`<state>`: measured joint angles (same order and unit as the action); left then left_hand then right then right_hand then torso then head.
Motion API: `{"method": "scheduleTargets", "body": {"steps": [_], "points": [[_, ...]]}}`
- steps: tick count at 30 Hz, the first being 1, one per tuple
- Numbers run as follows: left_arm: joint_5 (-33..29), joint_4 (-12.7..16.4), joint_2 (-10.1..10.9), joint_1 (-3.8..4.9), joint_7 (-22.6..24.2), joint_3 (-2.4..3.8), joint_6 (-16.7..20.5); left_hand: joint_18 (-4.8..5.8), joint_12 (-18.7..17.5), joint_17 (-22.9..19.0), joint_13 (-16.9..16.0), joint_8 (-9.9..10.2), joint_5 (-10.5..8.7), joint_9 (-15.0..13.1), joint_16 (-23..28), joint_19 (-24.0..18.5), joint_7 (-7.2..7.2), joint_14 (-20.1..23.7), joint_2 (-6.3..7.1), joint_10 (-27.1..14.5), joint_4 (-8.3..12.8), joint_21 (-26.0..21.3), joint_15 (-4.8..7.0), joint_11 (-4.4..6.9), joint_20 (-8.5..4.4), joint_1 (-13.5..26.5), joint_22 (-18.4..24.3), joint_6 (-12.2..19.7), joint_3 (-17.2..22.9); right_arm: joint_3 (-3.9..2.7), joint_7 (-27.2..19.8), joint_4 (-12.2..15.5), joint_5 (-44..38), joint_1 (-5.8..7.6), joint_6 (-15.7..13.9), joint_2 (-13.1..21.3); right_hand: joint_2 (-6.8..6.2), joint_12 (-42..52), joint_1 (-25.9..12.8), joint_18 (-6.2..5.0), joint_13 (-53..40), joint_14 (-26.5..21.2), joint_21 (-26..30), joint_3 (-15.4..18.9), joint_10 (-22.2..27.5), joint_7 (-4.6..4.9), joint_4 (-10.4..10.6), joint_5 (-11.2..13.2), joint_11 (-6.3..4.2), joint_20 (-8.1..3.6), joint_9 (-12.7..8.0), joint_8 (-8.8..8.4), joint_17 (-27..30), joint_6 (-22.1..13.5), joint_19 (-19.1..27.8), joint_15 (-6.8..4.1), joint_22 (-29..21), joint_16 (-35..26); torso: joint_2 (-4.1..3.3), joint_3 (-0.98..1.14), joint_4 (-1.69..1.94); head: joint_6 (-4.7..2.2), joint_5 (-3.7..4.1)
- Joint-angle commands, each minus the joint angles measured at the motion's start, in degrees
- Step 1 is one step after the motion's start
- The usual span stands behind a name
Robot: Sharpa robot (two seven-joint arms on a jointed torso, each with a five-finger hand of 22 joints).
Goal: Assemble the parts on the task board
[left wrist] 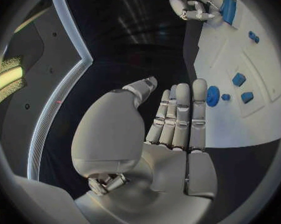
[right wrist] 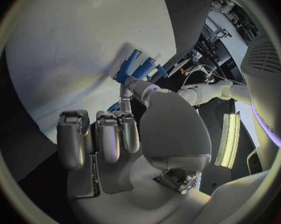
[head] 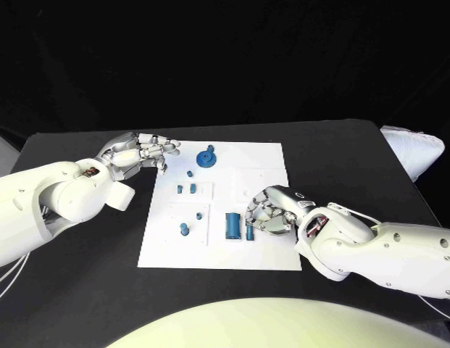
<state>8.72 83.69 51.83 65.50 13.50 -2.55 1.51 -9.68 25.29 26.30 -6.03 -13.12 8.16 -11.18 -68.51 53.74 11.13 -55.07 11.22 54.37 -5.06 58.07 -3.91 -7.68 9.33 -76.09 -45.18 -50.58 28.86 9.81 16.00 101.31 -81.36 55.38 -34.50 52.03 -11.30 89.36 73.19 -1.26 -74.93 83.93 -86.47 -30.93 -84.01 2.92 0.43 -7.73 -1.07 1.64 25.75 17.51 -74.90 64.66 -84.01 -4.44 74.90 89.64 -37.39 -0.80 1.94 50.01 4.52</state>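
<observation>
black counter (head: 78,290) fills the scene before us, with the white task board (head: 256,167) lying flat in its middle. our left hand (head: 139,154) sits at the board's far left corner, just off its edge; in the left wrist view this hand (left wrist: 171,129) shows straight fingers (left wrist: 199,109) held side by side with the thumb apart, holding nothing, its fingertips reaching over the board's edge near a blue gear-like part (left wrist: 212,95). in the head view that round blue gear part (head: 207,157) rests on the board's far portion, close to our left hand but apart from it. a few small blue parts (head: 187,189) stand nearer the board's middle, and another small blue piece (head: 185,230) lies toward the near left. our right hand (head: 271,214) is over the board's near right area, its fingers curled down beside a long blue rectangular part (head: 231,225) and a thinner blue pin (head: 250,232). in the right wrist view our right hand (right wrist: 122,134) has its fingers bent inward, with the thumb tip against the blue parts (right wrist: 129,67); we cannot tell whether it truly grips one or merely touches it.
</observation>
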Motion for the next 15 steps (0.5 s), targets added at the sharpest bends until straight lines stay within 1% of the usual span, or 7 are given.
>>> {"method": "scheduleTargets", "body": {"steps": [1,4,7,11,13,15], "points": [[0.2,0.1,-0.1,0.02,0.3,0.04,-0.8,-0.81,0.4,0.1,-0.1,0.0,-0.07,0.1,0.2,-0.2,0.04,0.3,-0.14,-0.2,-0.3,-0.4,0.15,0.09,0.01,-0.6,0.0,0.5,0.1,0.47,2.3,-1.1,-0.8,-0.48,1.9,0.4,0.19,-0.4,1.3,0.52,-14.7,6.1,0.3,-0.2,-5.7,0.05,-0.7,0.6,-0.26,-0.44,-0.1,0.15,-15.1,0.4,-5.1,-0.45,14.1,0.4,0.02,0.0,0.0,-0.01,0.03],[0.2,0.1,-0.1,0.02,0.3,0.04,-0.8,-0.81,0.4,0.1,-0.1,0.0,-0.07,0.1,0.2,-0.2,0.04,0.3,-0.14,-0.2,-0.3,-0.4,0.15,0.09,0.01,-0.6,0.0,0.5,0.1,0.47,0.4,-1.1,0.2,-0.48,1.1,0.4,0.36,-0.8,1.1,0.42,-14.5,6.1,0.9,-0.3,-5.5,0.2,-0.6,1.7,-0.11,-0.38,-0.4,-0.04,-15.1,0.3,-5.0,-0.32,14.0,0.4,0.02,0.0,0.01,-0.01,0.0],[0.2,0.0,-0.1,0.02,0.3,0.04,-0.8,-0.81,0.4,0.1,-0.1,0.0,-0.07,0.1,0.2,-0.2,0.04,0.3,-0.14,-0.2,-0.3,-0.4,0.15,0.09,0.01,-0.6,0.0,0.5,0.1,0.47,-1.6,-1.0,1.5,-0.48,0.1,0.5,0.35,-1.0,0.3,0.4,-14.4,6.1,1.0,0.0,-5.4,0.43,0.0,2.1,0.07,-0.29,-0.8,-0.46,-15.1,-0.3,-5.0,-0.19,13.9,0.4,-0.01,0.0,0.01,-0.01,0.0],[0.2,0.0,-0.1,0.02,0.3,0.04,-0.8,-0.81,0.4,0.1,-0.1,0.0,-0.07,0.1,0.2,-0.2,0.08,0.3,-0.11,-0.2,-0.4,-0.4,0.13,0.06,0.02,-0.6,0.1,0.6,0.1,0.47,-4.9,-0.8,4.1,-0.48,-1.3,0.5,0.53,-1.1,-1.6,0.38,-14.4,6.1,1.1,0.8,-5.4,0.85,1.6,1.9,0.43,-0.06,-1.3,-1.19,-15.1,-1.3,-5.0,0.12,13.9,0.4,0.01,-0.03,0.0,-0.01,0.02],[0.2,0.0,-0.1,0.02,0.3,0.04,-0.8,-0.81,0.4,0.1,-0.1,0.0,-0.07,0.1,0.2,-0.2,0.08,0.3,-0.11,-0.2,-0.4,-0.4,0.13,0.06,0.02,-0.6,0.1,0.6,0.1,0.46,-6.4,-0.7,5.3,-0.48,-2.1,0.6,0.59,-1.1,-2.3,0.39,-14.4,6.1,1.1,1.1,-5.4,0.96,2.3,1.9,0.53,0.04,-1.4,-1.39,-15.1,-1.6,-5.0,0.22,13.9,0.4,-0.01,-0.01,0.0,-0.01,0.0],[0.2,0.0,-0.1,0.02,0.3,0.04,-0.8,-0.81,0.4,0.1,-0.1,0.0,-0.07,0.1,0.2,-0.2,0.08,0.3,-0.11,-0.2,-0.4,-0.4,0.13,0.06,0.02,-0.6,0.1,0.6,0.1,0.46,-7.6,-0.5,6.2,-0.48,-2.8,0.6,0.62,-1.1,-2.4,0.39,-14.4,6.1,1.1,1.1,-5.4,0.97,2.4,1.9,0.54,0.05,-1.5,-1.41,-15.1,-1.6,-5.0,0.22,13.9,0.4,-0.01,0.0,0.0,-0.01,-0.01]]}}
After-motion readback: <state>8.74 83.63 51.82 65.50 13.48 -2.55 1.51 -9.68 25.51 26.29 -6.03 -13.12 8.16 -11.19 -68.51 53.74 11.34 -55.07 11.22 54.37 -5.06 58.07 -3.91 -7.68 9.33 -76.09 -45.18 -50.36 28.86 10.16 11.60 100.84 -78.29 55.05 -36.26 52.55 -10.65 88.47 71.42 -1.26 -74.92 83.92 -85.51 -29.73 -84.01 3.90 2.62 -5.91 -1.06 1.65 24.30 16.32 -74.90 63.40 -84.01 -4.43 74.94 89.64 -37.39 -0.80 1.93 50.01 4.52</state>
